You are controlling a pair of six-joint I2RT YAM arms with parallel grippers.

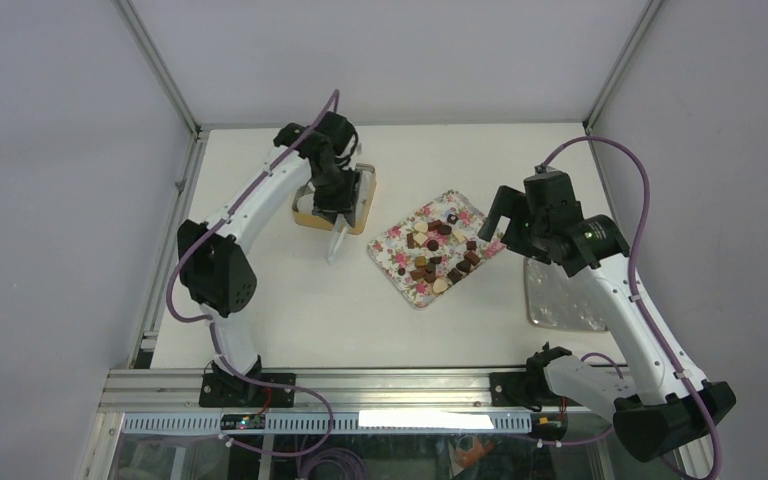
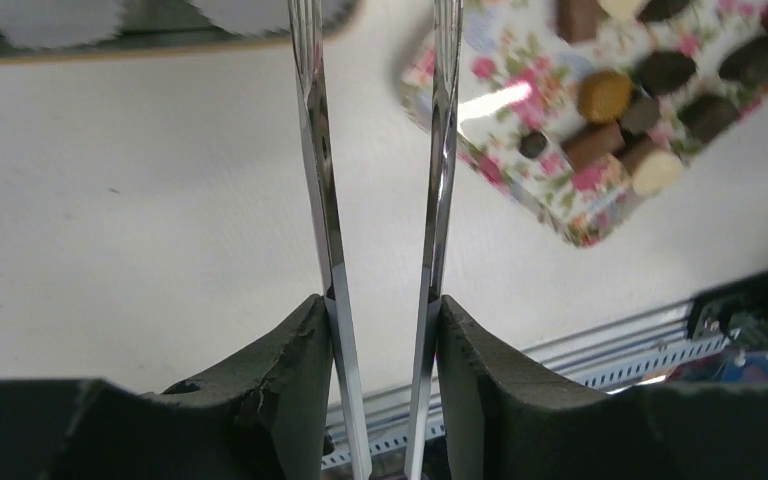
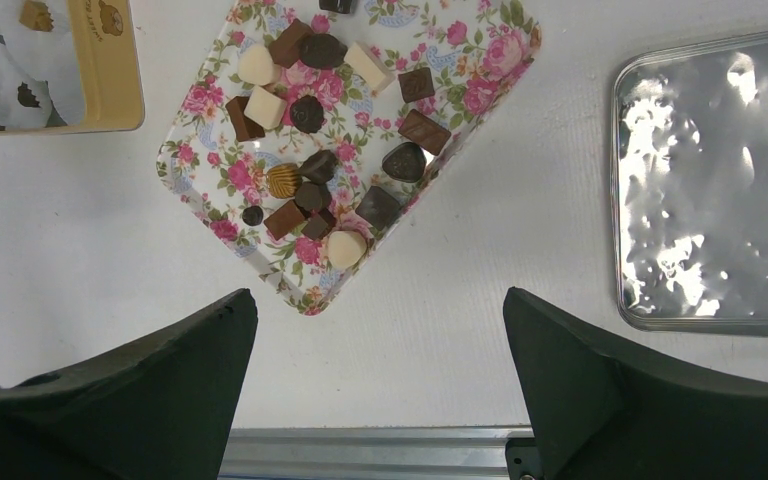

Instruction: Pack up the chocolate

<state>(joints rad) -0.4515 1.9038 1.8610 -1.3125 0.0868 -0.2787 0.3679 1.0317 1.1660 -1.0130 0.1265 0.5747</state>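
Several chocolate pieces (image 1: 438, 250) in dark brown, tan and cream lie on the pink-flowered tray (image 1: 392, 240) at the table's middle. They also show in the right wrist view (image 3: 310, 112) and the left wrist view (image 2: 605, 95). My left gripper (image 1: 332, 198) (image 2: 380, 305) is shut on metal tongs (image 2: 325, 200), whose arms stand apart. The tong tips are out of the wrist view. It hovers by the yellow box (image 1: 365, 205), left of the tray. My right gripper (image 1: 508, 222) (image 3: 375, 300) is open and empty, above the table at the tray's right edge.
The yellow box (image 3: 110, 60) holds white pleated paper cups (image 3: 5, 60), two with a chocolate inside. A shiny silver lid (image 1: 560, 295) (image 3: 720, 180) lies flat to the right of the tray. The metal table rail (image 3: 380, 455) runs along the near edge.
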